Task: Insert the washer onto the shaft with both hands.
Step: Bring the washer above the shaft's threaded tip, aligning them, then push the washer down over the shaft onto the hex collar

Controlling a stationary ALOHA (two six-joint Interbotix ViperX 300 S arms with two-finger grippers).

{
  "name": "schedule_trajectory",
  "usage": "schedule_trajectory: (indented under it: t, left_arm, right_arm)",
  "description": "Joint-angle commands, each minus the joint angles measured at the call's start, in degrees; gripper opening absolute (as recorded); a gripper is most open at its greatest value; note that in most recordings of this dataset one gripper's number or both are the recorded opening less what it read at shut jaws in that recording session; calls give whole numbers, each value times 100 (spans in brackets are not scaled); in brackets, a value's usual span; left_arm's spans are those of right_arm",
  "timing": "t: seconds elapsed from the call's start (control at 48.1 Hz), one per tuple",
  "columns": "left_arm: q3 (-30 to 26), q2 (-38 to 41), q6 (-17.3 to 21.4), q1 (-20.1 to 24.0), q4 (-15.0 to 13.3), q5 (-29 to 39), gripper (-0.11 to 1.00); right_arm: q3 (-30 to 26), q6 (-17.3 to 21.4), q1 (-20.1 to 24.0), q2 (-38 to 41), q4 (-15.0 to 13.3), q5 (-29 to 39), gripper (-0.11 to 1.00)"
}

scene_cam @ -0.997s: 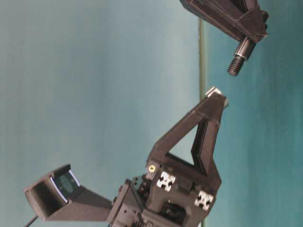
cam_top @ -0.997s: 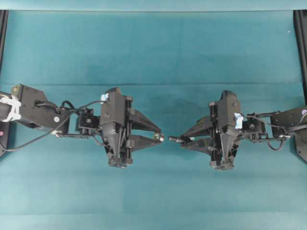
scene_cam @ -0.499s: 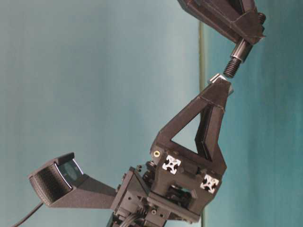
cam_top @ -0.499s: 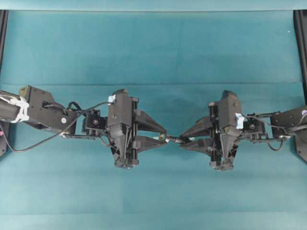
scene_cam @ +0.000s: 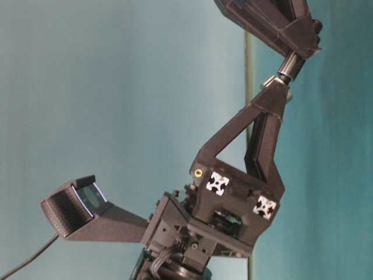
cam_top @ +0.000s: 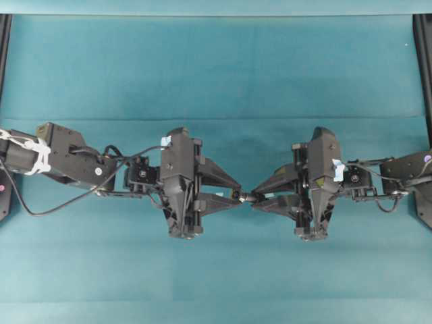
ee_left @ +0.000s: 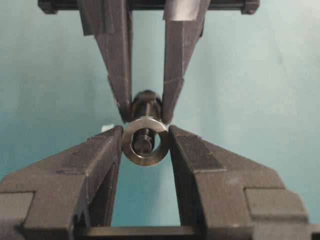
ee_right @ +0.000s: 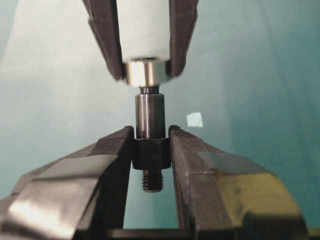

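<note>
The washer (ee_left: 145, 150), a silver ring, is pinched between the tips of my left gripper (ee_left: 145, 132), which is shut on it. My right gripper (ee_right: 150, 132) is shut on the thick middle of the dark shaft (ee_right: 150, 117), whose threaded end pokes out behind the fingers. The two grippers meet tip to tip above the middle of the table, left gripper (cam_top: 237, 194) facing right gripper (cam_top: 255, 200). The shaft's narrow front end sits inside the washer's hole, showing through the ring in the left wrist view. From the right wrist view the washer (ee_right: 146, 73) caps that narrow end.
Teal cloth covers the table (cam_top: 216, 67). Black frame rails run along the left edge (cam_top: 5, 40) and the right edge (cam_top: 424, 54). A small pale tape bit (ee_right: 194, 120) lies on the cloth below the grippers. Both arms stretch in from the sides.
My left gripper has moved right with the washer, closing the gap to the shaft. The shaft's narrow end now sits in the ring. The right gripper has barely moved.
</note>
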Motion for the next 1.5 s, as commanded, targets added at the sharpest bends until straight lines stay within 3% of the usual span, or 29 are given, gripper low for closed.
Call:
schedule_trajectory:
  t: [0.0, 1.475]
  left_arm:
    - [-105, 9, -9, -44, 18, -53, 38]
    - [-246, 167, 0, -105, 18, 229, 38]
  right_arm:
    - [-88, 53, 18, -18, 9, -79, 0]
    - [-220, 53, 70, 62, 18, -97, 0]
